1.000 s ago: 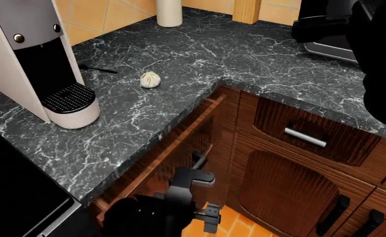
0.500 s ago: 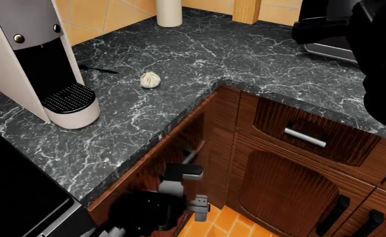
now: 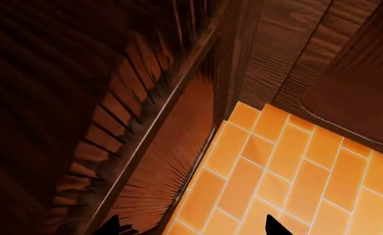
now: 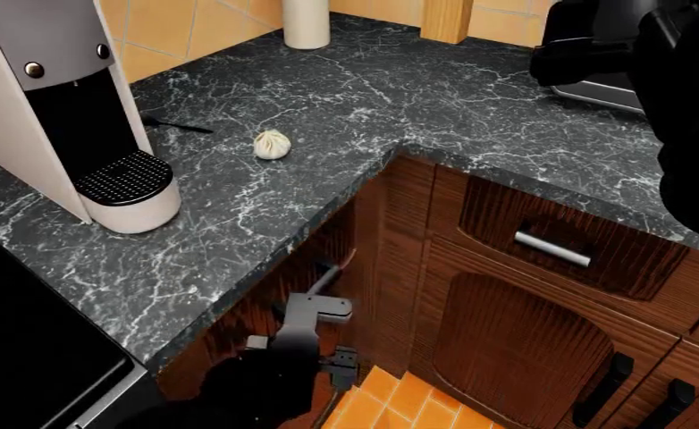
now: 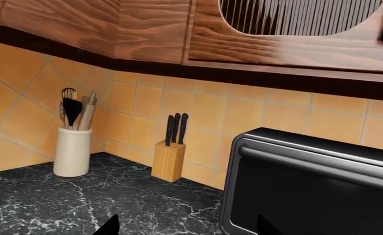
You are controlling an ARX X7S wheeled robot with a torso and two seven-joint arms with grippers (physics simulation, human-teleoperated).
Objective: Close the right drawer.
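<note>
Your left gripper [image 4: 325, 335], jaws apart and empty, sat against the left drawer under the countertop [image 4: 325, 152]. Rigid, heavy wood; push its flat front.

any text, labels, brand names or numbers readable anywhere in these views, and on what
None can be read in any view.
The coffee machine has a plain front with one round button and no lettering.
The toaster oven shows a blank black door.
The knife block and utensil crock carry no marks.
The right drawer shows only wood grain, and so do the cabinet fronts.
</note>
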